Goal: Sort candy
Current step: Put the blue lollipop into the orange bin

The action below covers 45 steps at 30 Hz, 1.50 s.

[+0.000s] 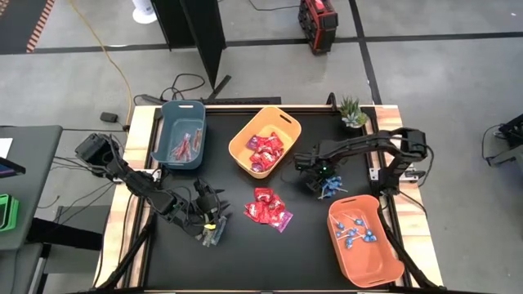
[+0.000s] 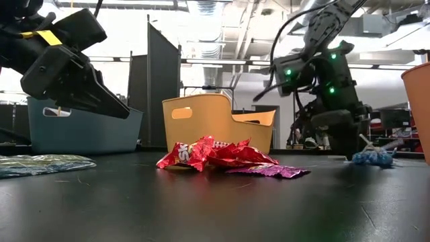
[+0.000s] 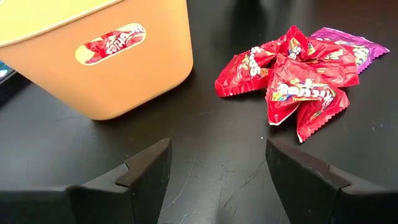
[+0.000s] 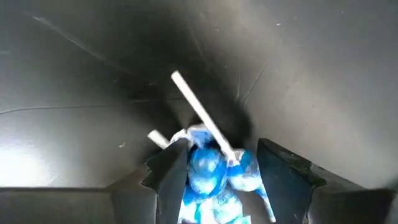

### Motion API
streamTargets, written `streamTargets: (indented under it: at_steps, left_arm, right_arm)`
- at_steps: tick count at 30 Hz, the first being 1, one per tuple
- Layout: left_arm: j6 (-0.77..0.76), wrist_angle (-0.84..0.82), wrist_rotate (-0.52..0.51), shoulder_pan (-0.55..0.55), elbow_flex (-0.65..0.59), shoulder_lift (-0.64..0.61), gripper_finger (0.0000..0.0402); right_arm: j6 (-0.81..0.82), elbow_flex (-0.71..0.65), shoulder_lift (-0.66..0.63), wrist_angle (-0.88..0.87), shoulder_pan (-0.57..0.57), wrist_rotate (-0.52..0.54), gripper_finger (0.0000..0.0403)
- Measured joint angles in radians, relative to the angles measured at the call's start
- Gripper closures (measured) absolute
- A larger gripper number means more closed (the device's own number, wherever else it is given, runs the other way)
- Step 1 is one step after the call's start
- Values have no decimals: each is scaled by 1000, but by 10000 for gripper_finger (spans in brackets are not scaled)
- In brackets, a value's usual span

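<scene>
Landmark: yellow bin (image 1: pixel 263 140) at table centre, already holding red packets; the left wrist view alone shows one of them through the bin's handle slot.

Left gripper (image 1: pixel 214 231) sits toward the table's front-left of the yellow bin, beside a small pile of stick packets (image 1: pixel 211 238) that the high view plainly shows; left wrist view shows its fingers spread wide with only bare black tabletop between them, nothing held; loose pile of red packets (image 3: pixel 292 74) lies ahead, just in front of the yellow bin.

Right gripper (image 1: pixel 325 184) is down at the table to the right of the yellow bin; right wrist view shows its fingers part-open, straddling blue lollipops (image 4: pixel 208 165) with white sticks; firm grip cannot be told.

Low view shows lollipops (image 2: pixel 371 157) resting on the table beside that gripper.

Orange bin (image 1: pixel 365 241), front-right of the yellow bin, holds more lollipops; blue bin (image 1: pixel 180 133), left of it, holds stick packets.
</scene>
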Motion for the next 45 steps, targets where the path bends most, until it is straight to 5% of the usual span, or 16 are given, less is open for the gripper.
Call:
streamTargets:
  at_steps: [5, 16, 22, 27, 39, 45]
  left_arm:
    - [0, 0, 0, 0, 0, 0, 148]
    - [0, -2, 0, 0, 0, 0, 148]
    - [0, -1, 0, 0, 0, 0, 148]
    - [0, -1, 0, 0, 0, 0, 148]
    - [0, -1, 0, 0, 0, 0, 148]
    - [0, -1, 0, 0, 0, 0, 148]
  right_arm:
    - [-28, 3, 30, 8, -8, -4, 207]
    - [-59, 43, 14, 50, -6, 20, 359]
    - [-80, 69, 14, 76, -5, 21, 399]
    - [-94, 98, 14, 98, 5, 21, 370]
    - [-97, 112, 13, 112, 30, 22, 222]
    - [-95, 112, 13, 142, 45, 32, 198]
